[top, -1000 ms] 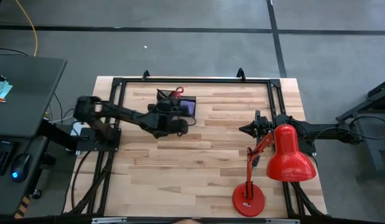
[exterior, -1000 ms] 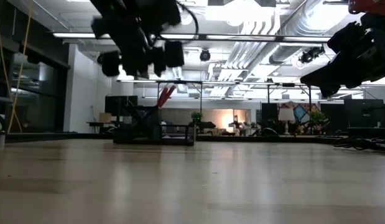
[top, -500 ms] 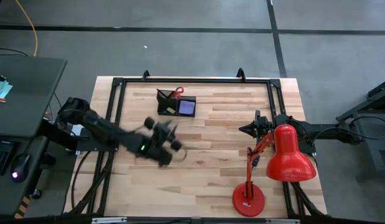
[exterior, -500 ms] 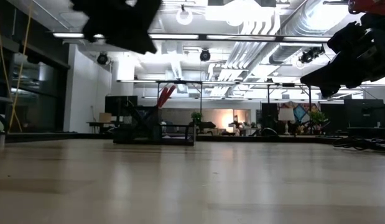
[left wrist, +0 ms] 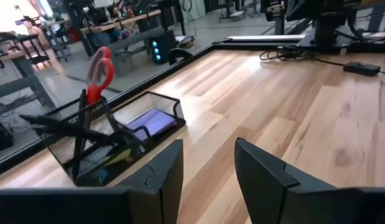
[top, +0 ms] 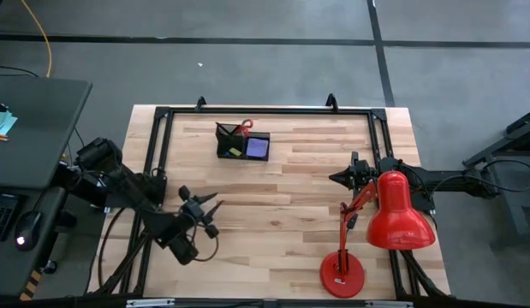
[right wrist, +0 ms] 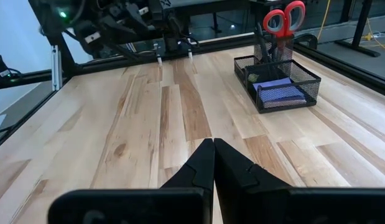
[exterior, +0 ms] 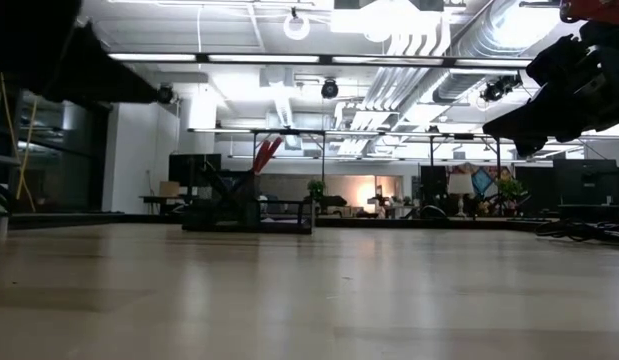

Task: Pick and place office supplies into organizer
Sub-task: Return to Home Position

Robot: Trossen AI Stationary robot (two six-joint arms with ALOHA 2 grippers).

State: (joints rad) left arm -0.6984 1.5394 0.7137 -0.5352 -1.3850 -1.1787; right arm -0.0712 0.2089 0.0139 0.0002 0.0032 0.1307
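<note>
From above, left arm bent low at the left edge of the table (top: pixel 282 231), left gripper (top: pixel 209 214) empty, black mesh organizer (top: pixel 233 152) at the far side holding red-handled scissors (top: pixel 244 128) and purple sticky notes (top: pixel 259 147), right gripper (top: pixel 344 178) parked at the right edge, left wrist view, fingers (left wrist: pixel 161 180) apart, right wrist view, fingers (right wrist: pixel 201 165) together.

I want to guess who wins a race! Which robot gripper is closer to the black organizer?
Left, seen from above. The left gripper, open, hangs over the table's left side, a little way from the organizer. The right gripper, shut, waits farther off, beside the red lamp.
</note>
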